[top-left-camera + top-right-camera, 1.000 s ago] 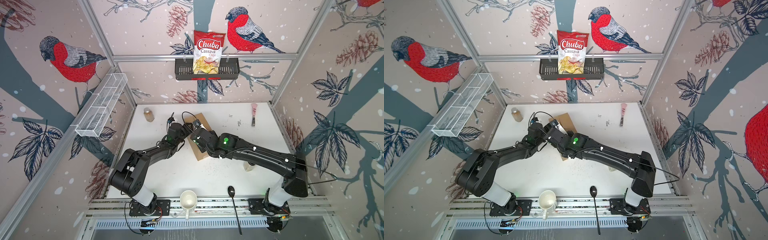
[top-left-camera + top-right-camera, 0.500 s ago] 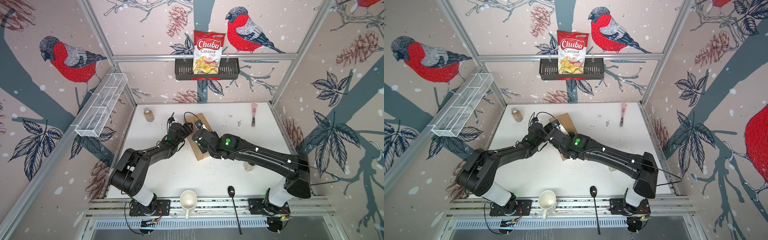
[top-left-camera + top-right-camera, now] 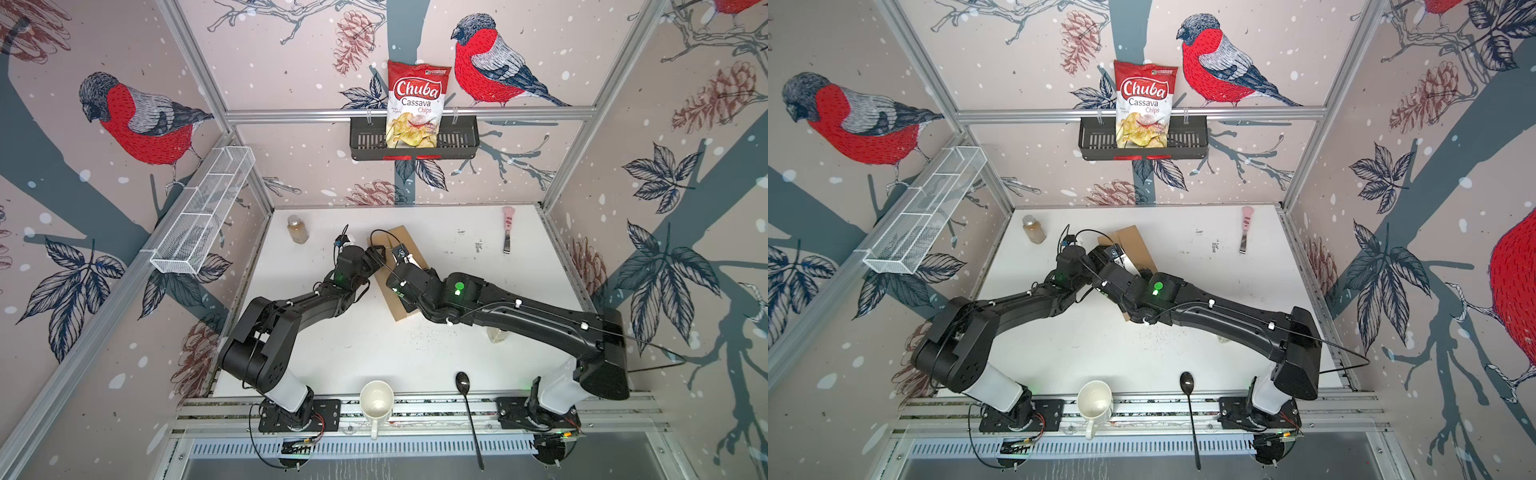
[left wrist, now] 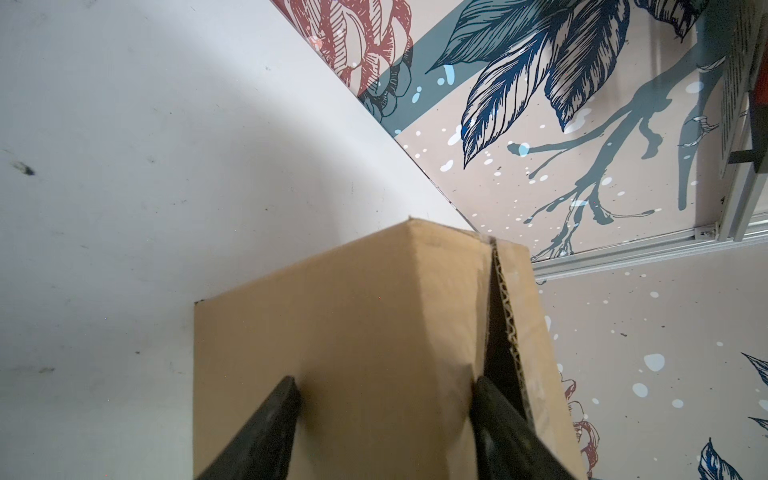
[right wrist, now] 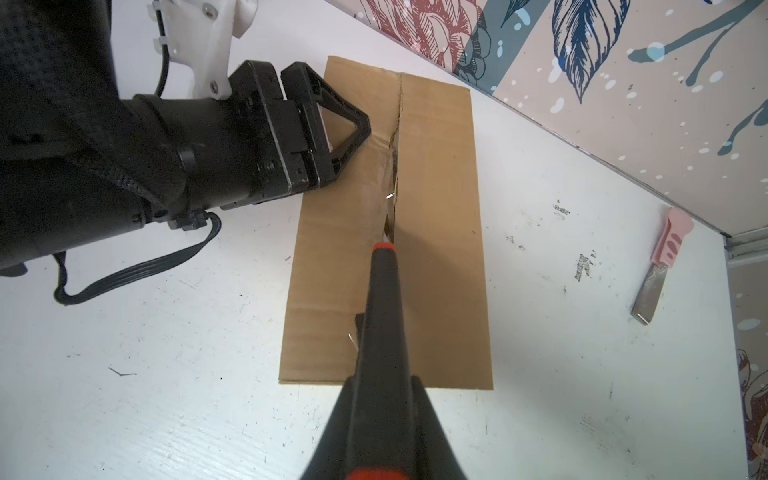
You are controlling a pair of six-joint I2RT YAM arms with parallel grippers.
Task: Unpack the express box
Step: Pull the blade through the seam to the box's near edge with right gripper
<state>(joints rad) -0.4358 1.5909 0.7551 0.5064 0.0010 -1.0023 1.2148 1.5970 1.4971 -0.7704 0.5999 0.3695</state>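
Express box [image 5: 436,249] lies flat mid-worktop [image 5: 166,374] towards the back, centre seam [image 5: 395,166] gaping beyond the blade, flaps down, nothing out, so judged early; right tool [image 5: 380,388] pinches a box cutter [image 5: 382,291], arm stretched low; left tool [image 4: 382,386], spread, presses the nearer flap.
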